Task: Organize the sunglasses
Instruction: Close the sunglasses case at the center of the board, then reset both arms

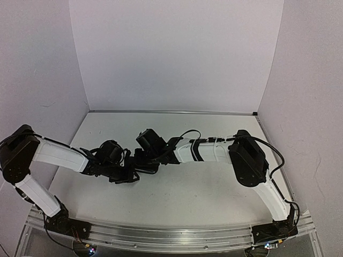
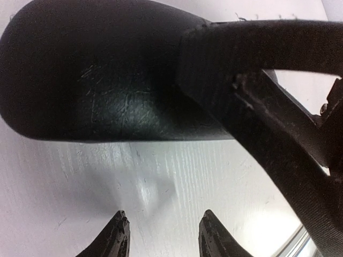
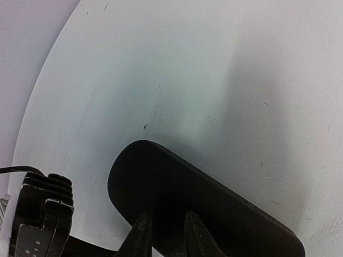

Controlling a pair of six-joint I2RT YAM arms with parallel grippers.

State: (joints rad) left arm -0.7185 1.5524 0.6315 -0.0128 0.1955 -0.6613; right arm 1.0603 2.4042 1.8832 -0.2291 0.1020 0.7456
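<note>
Now: left hand (image 2: 164, 227) jaws apart, near black case (image 2: 96, 80); right hand (image 3: 166, 227) over case, grip unclear.

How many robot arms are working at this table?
2. The left arm reaches in from the left side and the right arm from the right. Both meet mid-table at a black case. No others seem hidden.

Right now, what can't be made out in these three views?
- The sunglasses: in no view; whether they lie inside the black case is hidden.
- Case, top view: covered by left gripper and right gripper.
- Right gripper's hold on the case: right wrist view, dark on dark, unclear.
</note>
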